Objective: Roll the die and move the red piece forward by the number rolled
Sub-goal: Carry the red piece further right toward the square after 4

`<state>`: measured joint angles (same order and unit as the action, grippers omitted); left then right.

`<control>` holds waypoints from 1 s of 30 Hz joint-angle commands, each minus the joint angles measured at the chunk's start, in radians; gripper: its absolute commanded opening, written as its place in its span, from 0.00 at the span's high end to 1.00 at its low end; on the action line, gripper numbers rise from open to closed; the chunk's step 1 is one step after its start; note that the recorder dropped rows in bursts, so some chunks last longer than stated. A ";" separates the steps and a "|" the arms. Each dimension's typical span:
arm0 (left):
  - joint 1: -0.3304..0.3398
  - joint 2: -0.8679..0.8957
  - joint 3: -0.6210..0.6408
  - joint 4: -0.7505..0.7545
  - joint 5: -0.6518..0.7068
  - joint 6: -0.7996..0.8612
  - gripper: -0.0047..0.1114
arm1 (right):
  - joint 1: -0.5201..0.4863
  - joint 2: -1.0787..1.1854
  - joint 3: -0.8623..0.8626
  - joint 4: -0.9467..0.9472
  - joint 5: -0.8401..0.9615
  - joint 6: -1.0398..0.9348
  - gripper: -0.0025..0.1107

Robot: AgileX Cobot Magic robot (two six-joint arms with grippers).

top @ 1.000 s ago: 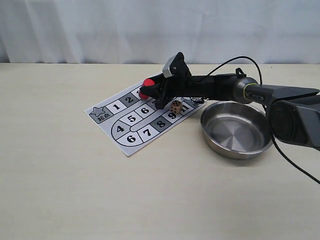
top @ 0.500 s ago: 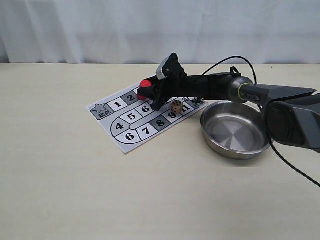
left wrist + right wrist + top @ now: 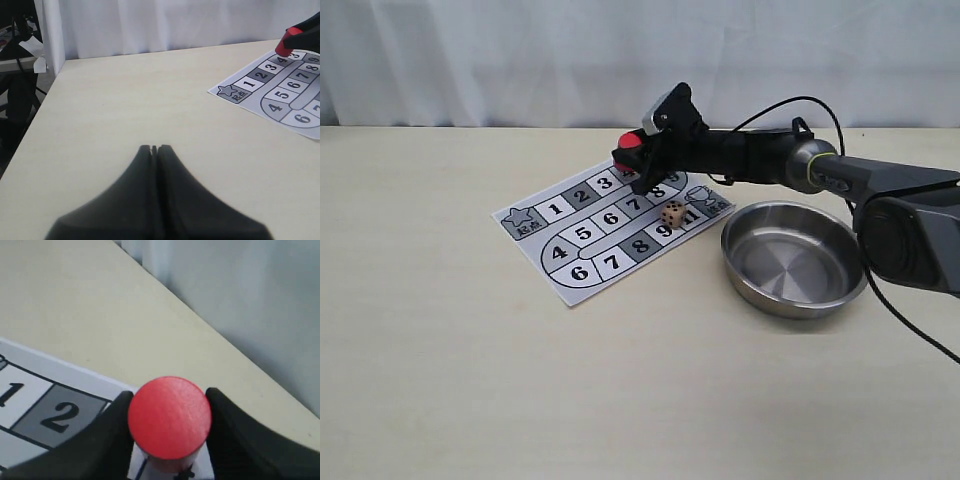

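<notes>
Red piece [image 3: 169, 415], flat round top, pinched in R gripper [image 3: 170, 432], base hidden, die [image 3: 672, 213] pips unclear, L gripper [image 3: 154, 149] closed, empty

The game board [image 3: 535, 245] carries printed numbers; from its star square [image 3: 519, 221], whose small characters are too tiny to read, 1, 2, 3, 4 run in a row; the next lane reads 4, 5, 6, 7; the far edge 6, 7, 8, 9, 11; the pips on the die [image 3: 672, 214] cannot be counted.

Left tool [image 3: 154, 150] closed, red piece [image 3: 286, 42] at board [image 3: 292, 85]
</notes>
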<state>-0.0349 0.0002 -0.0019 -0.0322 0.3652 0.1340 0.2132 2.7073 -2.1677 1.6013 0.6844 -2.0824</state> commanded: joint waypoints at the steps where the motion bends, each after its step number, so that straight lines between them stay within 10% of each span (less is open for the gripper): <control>1: 0.000 0.000 0.002 -0.006 -0.011 -0.004 0.96 | -0.010 -0.002 -0.006 0.009 -0.057 -0.035 0.94; 30: 0.000 0.000 0.002 -0.006 -0.011 -0.004 0.96 | -0.027 -0.022 -0.007 0.065 -0.124 -0.025 0.94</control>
<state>-0.0349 0.0002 -0.0019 -0.0322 0.3652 0.1340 0.1944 2.6974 -2.1739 1.6556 0.5725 -2.0824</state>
